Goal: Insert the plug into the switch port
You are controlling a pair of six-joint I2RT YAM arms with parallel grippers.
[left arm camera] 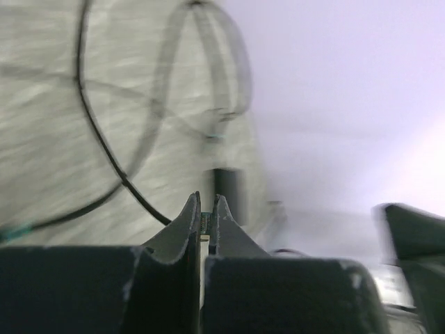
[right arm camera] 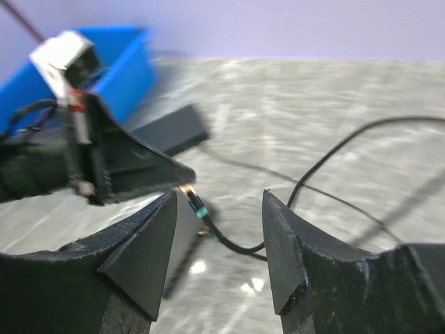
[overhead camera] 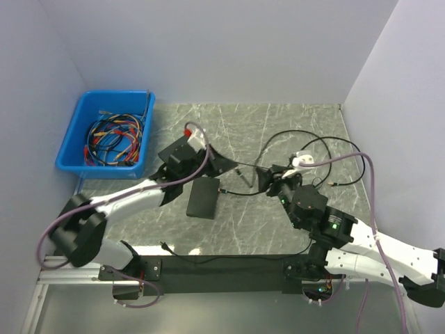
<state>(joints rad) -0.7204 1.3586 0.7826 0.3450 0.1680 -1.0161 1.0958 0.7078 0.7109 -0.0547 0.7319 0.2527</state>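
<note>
blue bin left of black switch

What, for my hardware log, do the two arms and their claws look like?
Both the left arm and right arm have white links with bulky black joints, and a mauve cable loops along each. Small green lights glow on the right arm. The left claw and right claw have dark, wedge-shaped fingers with scuffed edges.

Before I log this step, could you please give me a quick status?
Status: left fingers shut on plug. Right fingers open. Plug not in switch. Black cable loops nearby.
</note>
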